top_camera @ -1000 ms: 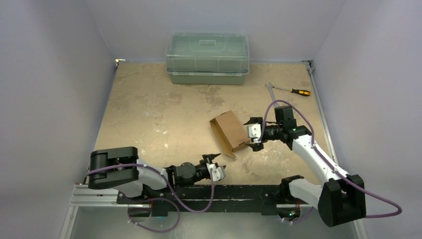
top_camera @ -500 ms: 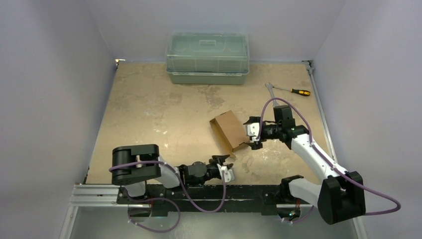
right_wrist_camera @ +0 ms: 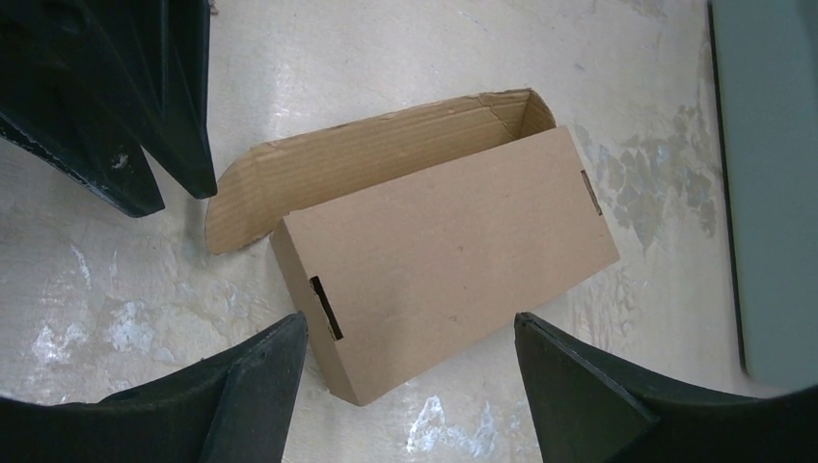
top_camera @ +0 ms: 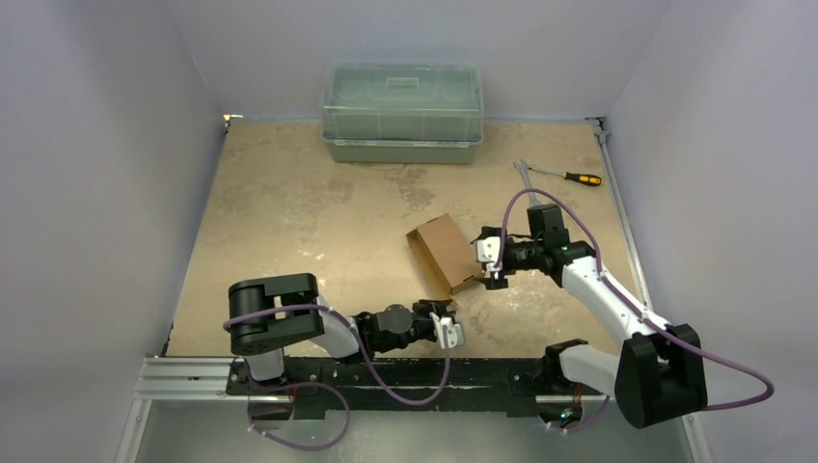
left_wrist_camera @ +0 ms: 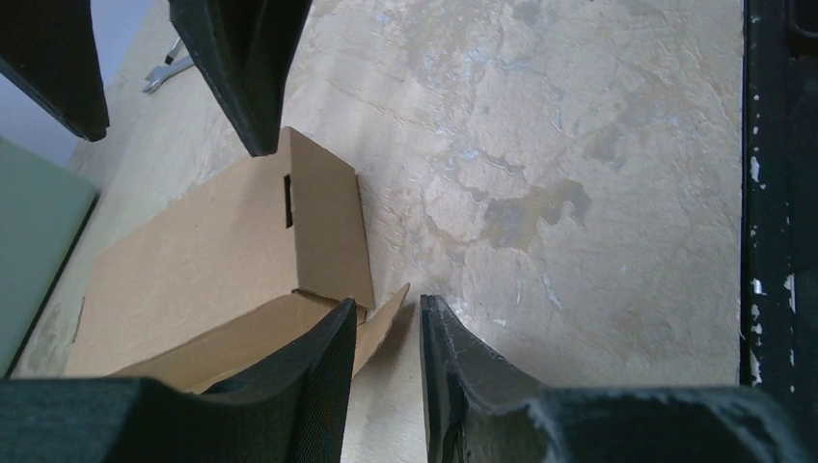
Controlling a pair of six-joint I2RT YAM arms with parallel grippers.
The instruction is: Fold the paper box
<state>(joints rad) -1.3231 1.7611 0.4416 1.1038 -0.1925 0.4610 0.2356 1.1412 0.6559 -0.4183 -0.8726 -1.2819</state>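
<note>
On the desk (top_camera: 289, 212), the brown paper box (top_camera: 444, 253) lies just beside the right claw (top_camera: 489, 262), spread wide; the left claw (top_camera: 449, 324), nearby, is narrowly parted, gripping nothing.

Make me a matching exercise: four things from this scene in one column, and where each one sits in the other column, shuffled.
1 paper box
2 green bin
3 screwdriver
4 left gripper

A far right corner of the table
B near edge, low over the surface
C around the middle
D far edge, centre

Pairs: 1-C, 2-D, 3-A, 4-B
</note>
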